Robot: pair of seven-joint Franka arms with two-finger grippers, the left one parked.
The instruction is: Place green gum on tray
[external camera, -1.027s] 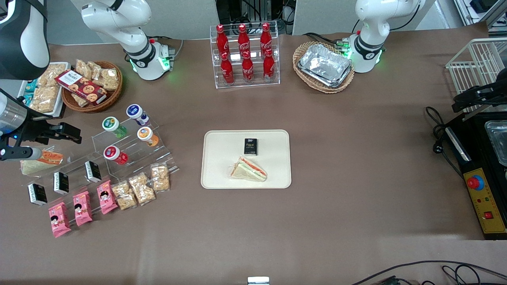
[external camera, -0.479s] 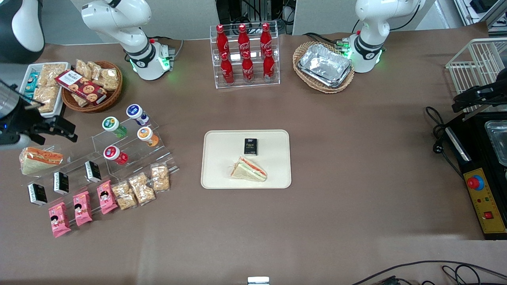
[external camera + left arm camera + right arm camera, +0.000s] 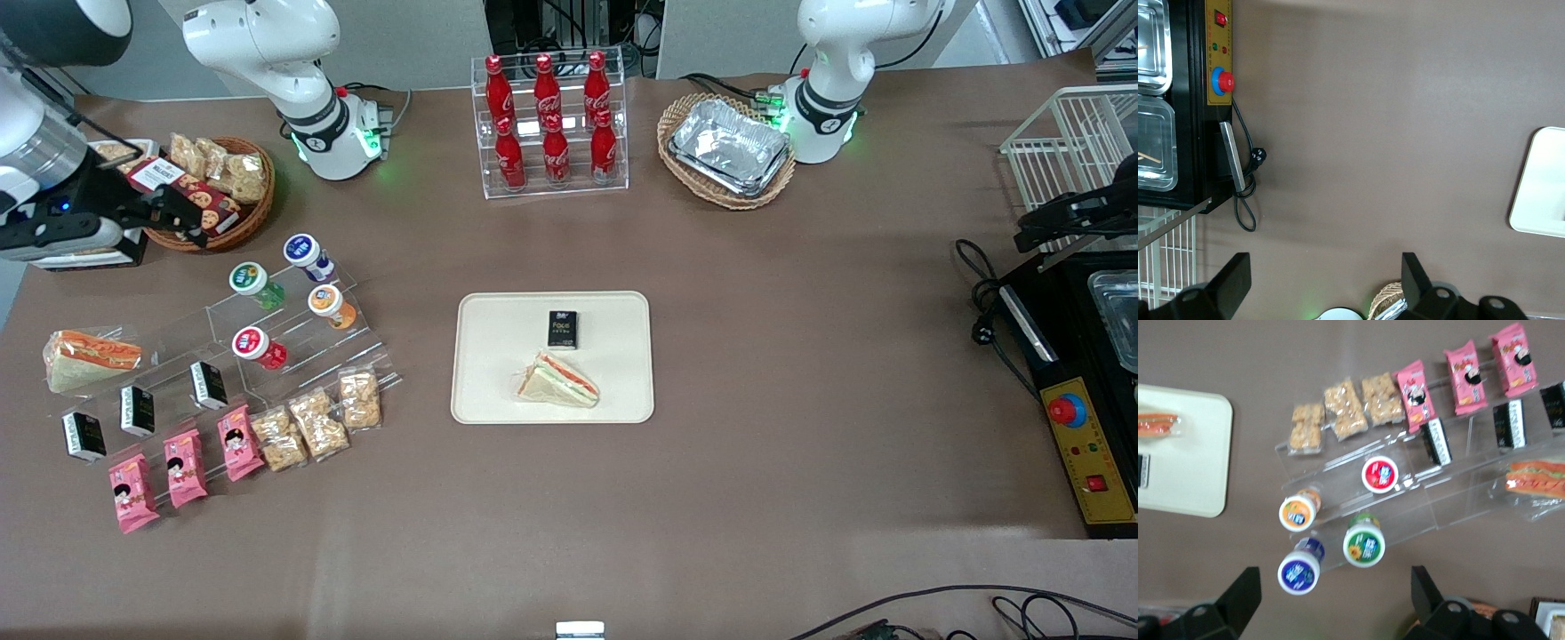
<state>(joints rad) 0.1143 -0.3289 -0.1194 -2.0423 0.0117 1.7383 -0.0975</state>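
The green gum (image 3: pixel 252 280) is a small green bottle with a white-rimmed green cap, lying on the upper step of a clear acrylic stand (image 3: pixel 293 342). It also shows in the right wrist view (image 3: pixel 1364 545). My gripper (image 3: pixel 182 213) hangs open and empty over the edge of a wicker basket, farther from the front camera than the gum and apart from it. In the right wrist view the gripper (image 3: pixel 1333 587) has its fingers spread wide with brown table between them. The cream tray (image 3: pixel 498 391) lies mid-table, holding a sandwich and a black box; it also shows in the right wrist view (image 3: pixel 1185 467).
Blue-capped (image 3: pixel 305 252), orange-capped (image 3: pixel 329 303) and red-capped (image 3: pixel 256 345) bottles lie beside the gum on the stand. Black boxes, pink packets and snack bags fill its lower steps. A wrapped sandwich (image 3: pixel 89 356) lies near it. The wicker basket (image 3: pixel 213 191) holds snacks. A cola rack (image 3: pixel 549 124) stands farther back.
My gripper has moved away from the front camera, from over the wrapped sandwich to the edge of the wicker basket. The gum and the other things have not moved.
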